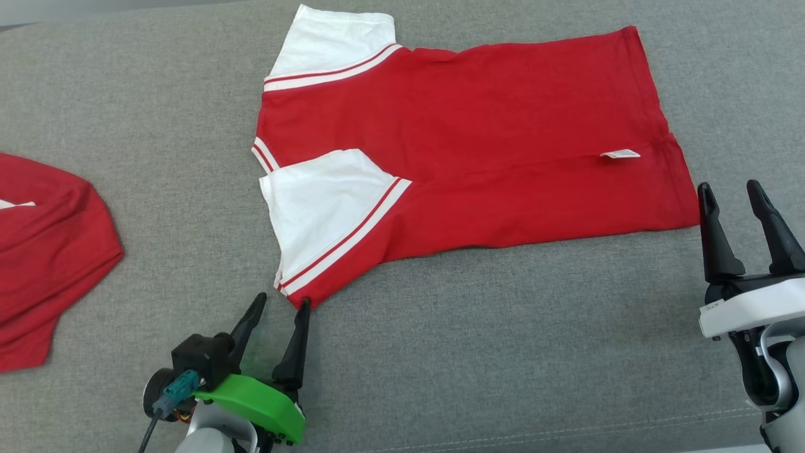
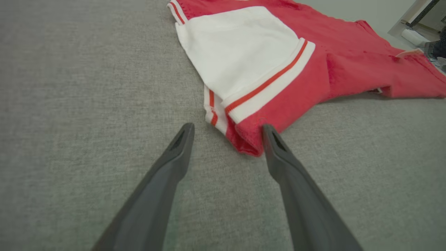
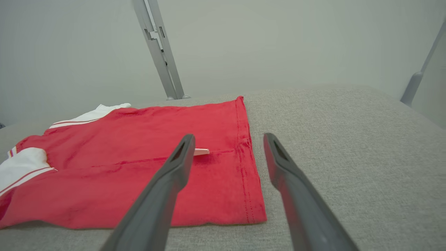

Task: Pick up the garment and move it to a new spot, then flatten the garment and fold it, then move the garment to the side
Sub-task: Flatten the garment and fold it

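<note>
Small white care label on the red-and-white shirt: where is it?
Head view, right side: the small white care label lies on the red-and-white shirt near its hem, up and left of the open right gripper.

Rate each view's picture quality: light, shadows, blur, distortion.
Head view: soft even light, no glare, the red garment sharp. Left wrist view: wide-angle stretch, near jaws slightly soft, the white sleeve crisp, thin shadow under the cloth's edge. Right wrist view: jaws loom large and soft, the far edge of the grey surface looks bowed.
</note>
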